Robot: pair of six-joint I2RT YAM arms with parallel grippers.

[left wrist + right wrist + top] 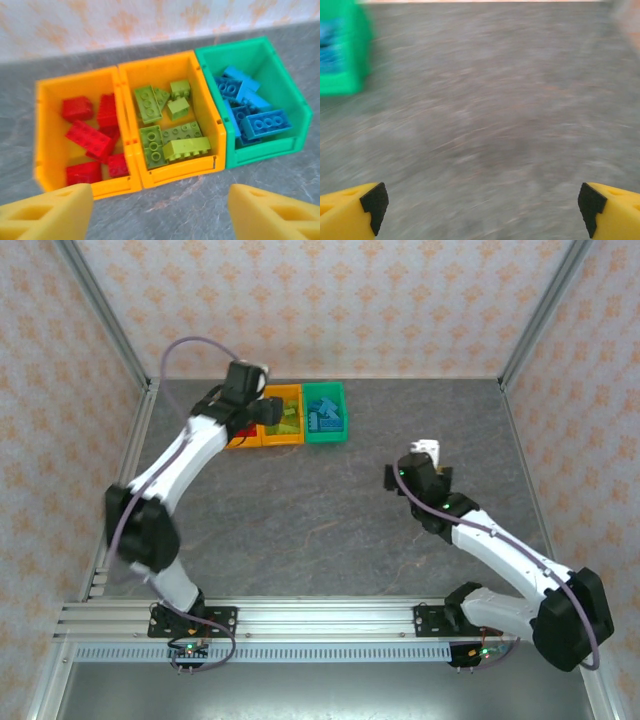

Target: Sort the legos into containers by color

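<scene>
Three bins stand side by side at the back of the table. The left orange bin (pixel 42 135) holds red legos (pixel 90 137). Lime green legos (pixel 185 147) fill the middle orange bin (pixel 180 172), and the green bin (pixel 260 152) holds light blue legos (pixel 265 122). My left gripper (pixel 160 210) hovers just in front of the bins, open, with nothing between its yellow fingers (pixel 50 210). In the top view the left gripper (pixel 268 412) hangs over the bins and hides part of the left one. My right gripper (pixel 482 207) is open and empty over bare table; its view is motion-blurred.
The green bin (pixel 342 50) shows at the upper left of the right wrist view. In the top view the right gripper (pixel 428 452) stands right of the green bin (pixel 326 438). Metal frame posts and patterned walls enclose the grey table (pixel 330 520).
</scene>
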